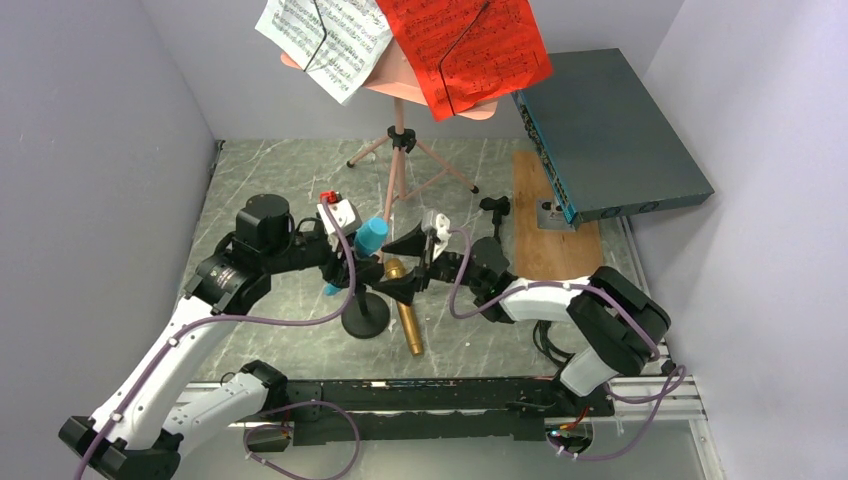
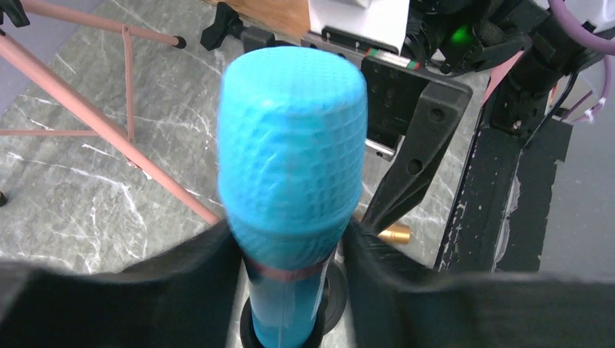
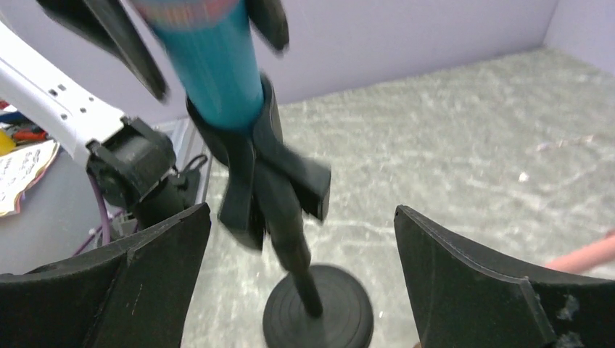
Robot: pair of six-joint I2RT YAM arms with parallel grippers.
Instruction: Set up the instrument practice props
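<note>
Two tools meet at the black round-based pole [image 3: 319, 319] on the tabletop [image 1: 280, 190]: the left tool [image 2: 290, 279] pinches the blue microphone [image 2: 290, 145], whose lower end sits in the pole's clip, while the right tool [image 3: 303, 246] is spread wide just beside it, holding nothing. The gold microphone [image 1: 406, 312] lies flat beside the pole's base, and the pink music desk [image 1: 400, 78] stands behind, carrying white pages [image 1: 325, 40] and red pages [image 1: 465, 50].

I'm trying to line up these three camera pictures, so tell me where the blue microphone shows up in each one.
Top external: the blue microphone stands just left of centre, in front of the pink stand.
Left wrist: it fills the middle, head towards the camera.
Right wrist: only its handle shows, slanting down from the top edge, left of centre.
Shared landmark: the pink tripod leg.
</note>
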